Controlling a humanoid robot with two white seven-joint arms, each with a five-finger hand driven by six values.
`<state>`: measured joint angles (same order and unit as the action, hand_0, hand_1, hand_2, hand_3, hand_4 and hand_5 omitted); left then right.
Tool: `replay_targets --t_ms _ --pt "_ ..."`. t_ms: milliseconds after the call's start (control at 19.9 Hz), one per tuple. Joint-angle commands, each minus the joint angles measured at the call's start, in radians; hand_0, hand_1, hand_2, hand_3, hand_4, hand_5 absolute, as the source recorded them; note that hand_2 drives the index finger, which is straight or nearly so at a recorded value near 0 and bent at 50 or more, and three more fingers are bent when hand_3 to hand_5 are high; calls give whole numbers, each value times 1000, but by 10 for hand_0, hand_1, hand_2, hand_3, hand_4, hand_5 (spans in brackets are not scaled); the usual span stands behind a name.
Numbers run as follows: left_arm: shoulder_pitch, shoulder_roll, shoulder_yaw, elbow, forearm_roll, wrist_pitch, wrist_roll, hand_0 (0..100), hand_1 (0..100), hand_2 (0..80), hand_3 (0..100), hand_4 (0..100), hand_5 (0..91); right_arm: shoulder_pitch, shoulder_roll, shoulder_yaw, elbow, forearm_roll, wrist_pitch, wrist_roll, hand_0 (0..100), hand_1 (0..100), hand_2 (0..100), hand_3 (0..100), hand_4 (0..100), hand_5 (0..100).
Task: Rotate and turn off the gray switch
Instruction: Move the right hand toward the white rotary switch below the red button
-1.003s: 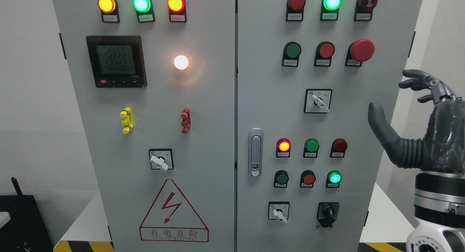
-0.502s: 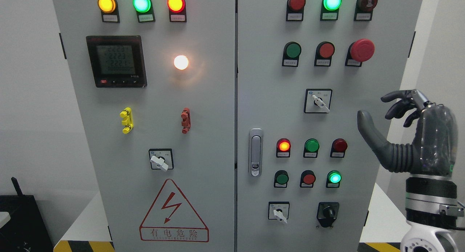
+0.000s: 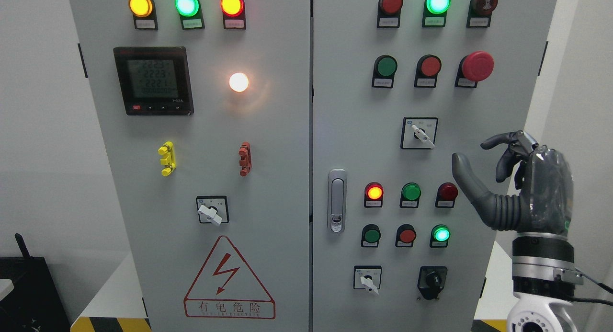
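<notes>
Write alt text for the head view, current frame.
The right robot hand, fingers curled and holding nothing, hovers at the right edge of a gray control cabinet, right of a gray rotary switch and not touching it. The cabinet's two doors carry lit indicator lamps, push buttons, a red emergency stop and a digital meter.

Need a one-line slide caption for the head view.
Right hand, fingers curled, raised beside the control cabinet, not touching the gray rotary switch.

a grey cabinet [image 3: 287,145] carried everything — lamps, push buttons, a meter [image 3: 153,80], rotary switches, a door latch [image 3: 337,200] and a red warning sticker [image 3: 229,279] — on two doors.
</notes>
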<state>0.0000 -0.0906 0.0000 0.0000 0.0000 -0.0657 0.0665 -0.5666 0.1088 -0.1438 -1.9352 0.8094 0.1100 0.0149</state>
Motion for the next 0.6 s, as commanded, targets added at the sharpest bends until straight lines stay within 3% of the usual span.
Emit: replay_targets --t_ms 0,552 --pt "-9 0 8 -26 18 0 0 120 389 0 0 0 0 4 18 76 16 1 17 -7 63 456 546 989 954 1000" --pt "-9 -1 8 -26 20 0 0 120 389 0 0 0 0 -45 17 93 62 4 54 -9 62 461 546 990 953 1000"
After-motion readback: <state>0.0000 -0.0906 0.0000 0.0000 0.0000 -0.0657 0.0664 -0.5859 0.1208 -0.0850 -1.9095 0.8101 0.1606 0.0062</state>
